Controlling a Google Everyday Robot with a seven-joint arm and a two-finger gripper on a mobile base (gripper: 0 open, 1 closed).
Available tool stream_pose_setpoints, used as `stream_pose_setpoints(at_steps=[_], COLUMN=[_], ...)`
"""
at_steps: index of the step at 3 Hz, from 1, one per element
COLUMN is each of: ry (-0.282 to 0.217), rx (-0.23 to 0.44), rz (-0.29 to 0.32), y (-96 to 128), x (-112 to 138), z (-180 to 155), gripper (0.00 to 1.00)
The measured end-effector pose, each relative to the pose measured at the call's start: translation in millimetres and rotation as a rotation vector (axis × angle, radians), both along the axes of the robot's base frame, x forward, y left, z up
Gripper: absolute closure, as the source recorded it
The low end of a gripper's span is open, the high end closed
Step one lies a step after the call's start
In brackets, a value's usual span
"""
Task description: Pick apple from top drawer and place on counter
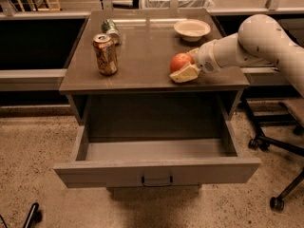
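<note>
On the counter point(142, 42), near its edge at 4 o'clock, the apple point(179, 61) sits loose by the opening gripper point(184, 65), and if the 2 fingers point(185, 73) bump it roughly it might roll off into the open top drawer point(156, 172).

White arm point(259, 39), cream fingers point(186, 74) over counter point(142, 56)

The white arm point(266, 39) enters from the 3 o'clock edge, its bulky elbow point(259, 32) raised. The forearm slants down toward 8 o'clock, narrowing at the wrist point(209, 61). The cream gripper point(183, 66) sits low, at about 1 o'clock from the frame's centre.
</note>
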State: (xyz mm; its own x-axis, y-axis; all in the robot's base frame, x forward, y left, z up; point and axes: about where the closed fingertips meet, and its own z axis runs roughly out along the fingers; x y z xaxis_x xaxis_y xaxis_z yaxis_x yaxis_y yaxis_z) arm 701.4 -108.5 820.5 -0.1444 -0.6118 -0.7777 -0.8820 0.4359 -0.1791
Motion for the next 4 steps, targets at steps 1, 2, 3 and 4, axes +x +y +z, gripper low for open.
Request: stream_pose_setpoints(at_steps=[1,2,3,4], ry=[0.000,-0.017,-0.087,-0.111], rx=[0.000,0.064,0.178,0.183], rz=[0.000,0.055,0.141,0.163], y=[0.0,0.7,-10.4,-9.2], x=[0.0,-6.2,-25.2,-28.5], z=[0.0,10.7,42.7,47.2], gripper=[0.00,0.00,0.00,0.00])
